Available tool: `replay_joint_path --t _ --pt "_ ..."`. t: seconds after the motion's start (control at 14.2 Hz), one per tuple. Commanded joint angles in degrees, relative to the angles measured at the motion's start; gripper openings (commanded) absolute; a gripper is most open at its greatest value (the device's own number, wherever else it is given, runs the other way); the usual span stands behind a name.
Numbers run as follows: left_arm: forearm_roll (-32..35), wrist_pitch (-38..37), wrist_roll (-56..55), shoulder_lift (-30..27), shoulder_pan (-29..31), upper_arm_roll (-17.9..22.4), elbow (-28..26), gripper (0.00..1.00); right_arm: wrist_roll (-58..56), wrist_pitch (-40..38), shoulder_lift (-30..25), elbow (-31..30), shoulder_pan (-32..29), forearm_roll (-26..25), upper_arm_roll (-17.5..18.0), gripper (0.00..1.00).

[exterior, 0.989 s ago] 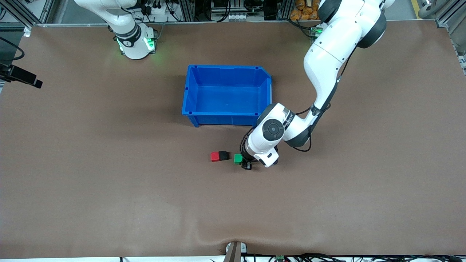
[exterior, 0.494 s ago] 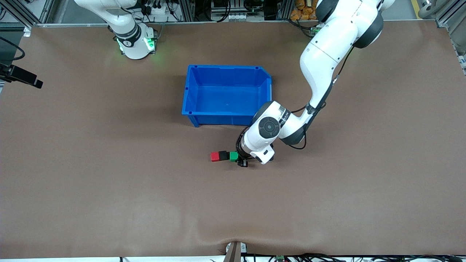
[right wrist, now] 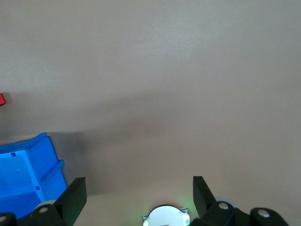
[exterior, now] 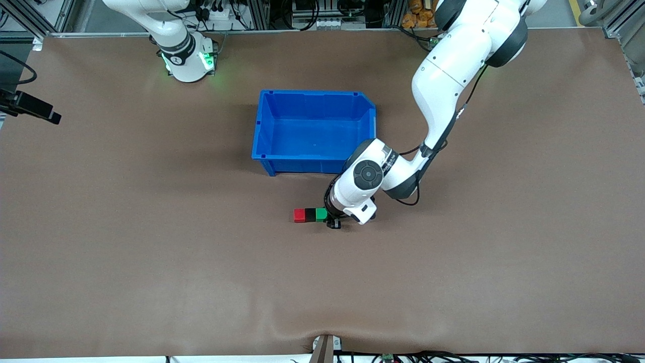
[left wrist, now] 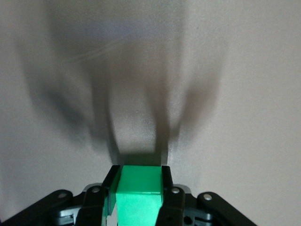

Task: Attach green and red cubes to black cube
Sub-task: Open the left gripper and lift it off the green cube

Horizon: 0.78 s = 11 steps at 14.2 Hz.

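**Green cube clamped and pressed to the black cube**

Green cube (exterior: pixel 321 214) held between the fingers (left wrist: pixel 165 188) of the left gripper (exterior: pixel 331 220), low on the brown table (exterior: pixel 151 252). Touching the black cube (exterior: pixel 310 215), itself touching the red cube (exterior: pixel 300 216): three in a row, red nearest the right arm's end. Row nearer the front camera than the blue bin (exterior: pixel 312 131). Right gripper (right wrist: pixel 136 195) waiting above the table beside the bin, jaws wide apart, nothing held.
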Motion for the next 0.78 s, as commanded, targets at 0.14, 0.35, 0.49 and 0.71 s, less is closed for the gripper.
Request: replay_joint_path --t 0.14,0.35,0.49,0.71 --pt "-0.8 0.8 -1.6 0.9 -0.9 0.7 1.3 0.0 0.2 -0.2 0.1 0.7 0.0 0.7 0.0 1.0" --pt "-0.1 0.8 -1.0 0.1 -0.2 0.7 1.3 0.0 0.2 -0.2 0.1 0.7 0.0 0.7 0.0 1.0" --pt "-0.1 0.1 1.1 -0.1 0.2 0.7 1.3 0.0 0.2 -0.2 0.1 0.7 0.0 0.7 0.0 1.0" --pt "0.0 -1.5 5.5 -0.2 -0.1 0.7 1.3 0.0 0.2 -0.2 0.1 0.7 0.0 0.7 0.0 1.0"
